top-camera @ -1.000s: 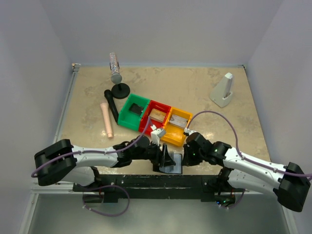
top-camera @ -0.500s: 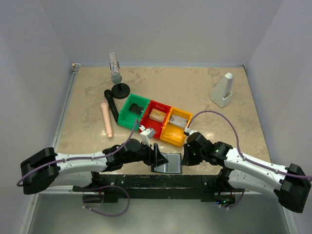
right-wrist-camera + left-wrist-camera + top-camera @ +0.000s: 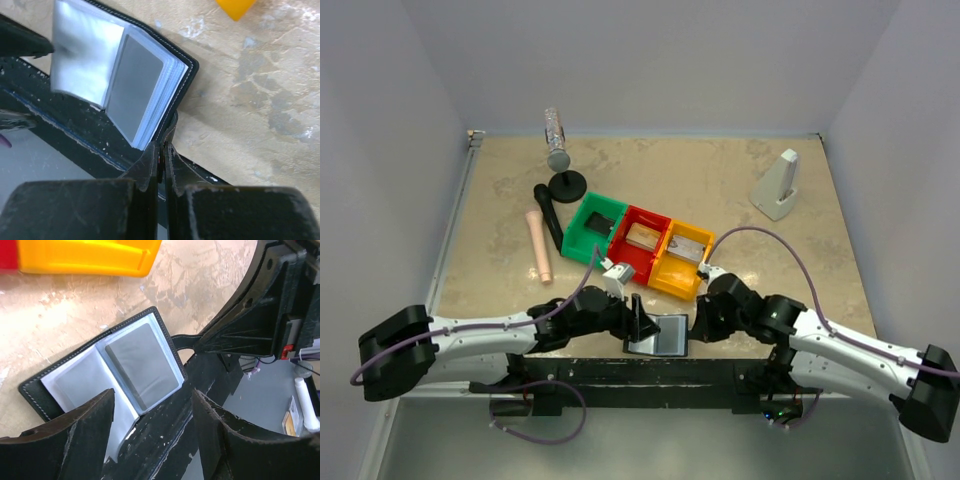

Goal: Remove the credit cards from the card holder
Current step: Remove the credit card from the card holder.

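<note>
The card holder lies open at the table's near edge, a black bifold with clear sleeves. It also shows in the left wrist view and the right wrist view. A grey card sits in the top sleeve of the right half. My left gripper is open and empty, its jaws wide apart just above the holder's near left part. My right gripper is shut on the black tab at the holder's right edge.
Green, red and yellow bins stand in a row just behind the holder; the red and yellow ones hold cards. A pink cylinder, a bottle on a black stand and a white object lie farther back.
The left arm has drawn back to the left and the holder, half raised before, now lies open and flatter. The right gripper has kept its grip on the tab.
</note>
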Controlling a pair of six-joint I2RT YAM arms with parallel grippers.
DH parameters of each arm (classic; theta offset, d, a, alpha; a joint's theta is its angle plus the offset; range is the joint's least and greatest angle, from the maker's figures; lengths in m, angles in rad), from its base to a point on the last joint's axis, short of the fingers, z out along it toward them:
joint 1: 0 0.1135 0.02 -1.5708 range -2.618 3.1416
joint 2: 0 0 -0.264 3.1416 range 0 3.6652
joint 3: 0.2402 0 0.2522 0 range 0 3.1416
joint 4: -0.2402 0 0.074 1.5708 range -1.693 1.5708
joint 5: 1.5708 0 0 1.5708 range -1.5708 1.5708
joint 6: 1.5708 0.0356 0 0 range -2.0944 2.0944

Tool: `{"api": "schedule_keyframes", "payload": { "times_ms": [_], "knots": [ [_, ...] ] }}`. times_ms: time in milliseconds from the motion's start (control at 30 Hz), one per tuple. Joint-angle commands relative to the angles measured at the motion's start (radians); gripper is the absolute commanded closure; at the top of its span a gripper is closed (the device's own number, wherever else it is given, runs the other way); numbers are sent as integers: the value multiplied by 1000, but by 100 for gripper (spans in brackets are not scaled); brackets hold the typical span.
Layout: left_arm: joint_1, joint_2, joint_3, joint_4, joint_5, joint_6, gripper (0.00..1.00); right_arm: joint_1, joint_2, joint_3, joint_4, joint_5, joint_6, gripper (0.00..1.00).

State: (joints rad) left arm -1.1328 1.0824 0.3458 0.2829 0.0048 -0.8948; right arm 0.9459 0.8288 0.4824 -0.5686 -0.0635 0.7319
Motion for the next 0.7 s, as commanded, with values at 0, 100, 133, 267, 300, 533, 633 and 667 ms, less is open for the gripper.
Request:
{"api": "schedule_keyframes", "payload": {
  "times_ms": [0,100,133,267,300,533,633,667],
  "knots": [
    [1,45,54,84,87,30,32,40,-45,53,27,-13,-22,100],
    [-1,79,73,76,87,34,32,59,-48,84,15,-1,-23,100],
    [-1,89,79,59,78,34,32,60,-40,88,9,2,-25,100],
    [-1,129,107,-11,41,51,35,63,-22,84,10,7,-26,100],
    [-1,132,116,-27,34,56,35,63,-22,81,12,7,-25,100],
    [-5,166,177,-129,-37,118,31,63,-16,96,3,10,-31,100],
    [-16,192,209,-152,-46,132,31,63,-11,116,-8,7,-35,100],
    [-19,200,220,-157,-52,137,31,63,-13,123,-13,7,-37,100]
  ]
}}
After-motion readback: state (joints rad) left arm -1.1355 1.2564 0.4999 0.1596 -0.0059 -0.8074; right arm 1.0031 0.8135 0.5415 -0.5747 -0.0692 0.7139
